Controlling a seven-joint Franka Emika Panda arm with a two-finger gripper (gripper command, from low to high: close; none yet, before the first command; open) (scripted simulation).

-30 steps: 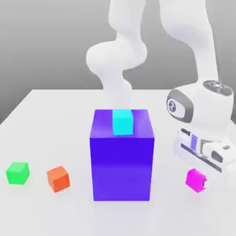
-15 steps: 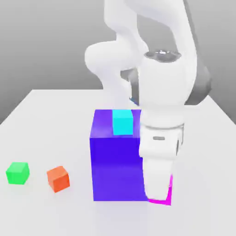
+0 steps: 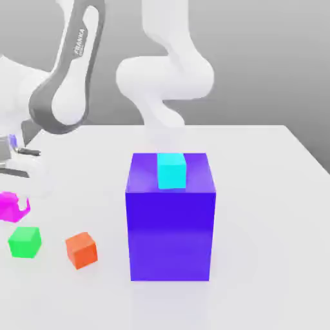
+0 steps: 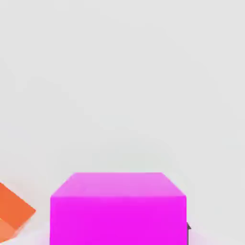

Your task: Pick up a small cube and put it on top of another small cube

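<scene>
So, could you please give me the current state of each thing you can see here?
Pink cube: held in the shut gripper, off the table, above the green cube.
Green cube: resting on the table, untouched.
Orange cube: resting on the table, beside the green one.
Turquoise cube: sitting on top of the big blue block.
Big blue block: standing upright on the table.

The small cube [image 3: 9,207] I carry is bright magenta-pink, one flat colour on every face. At about five o'clock from it sits a plain green cube [image 3: 24,242], and further toward four o'clock an orange cube [image 3: 81,250]. The big block [image 3: 171,219] is deep violet-blue, with a cyan cube [image 3: 171,171] on top. My arm [image 3: 67,77] is white with grey joints, and the table [image 3: 258,193] pale grey-white.
</scene>
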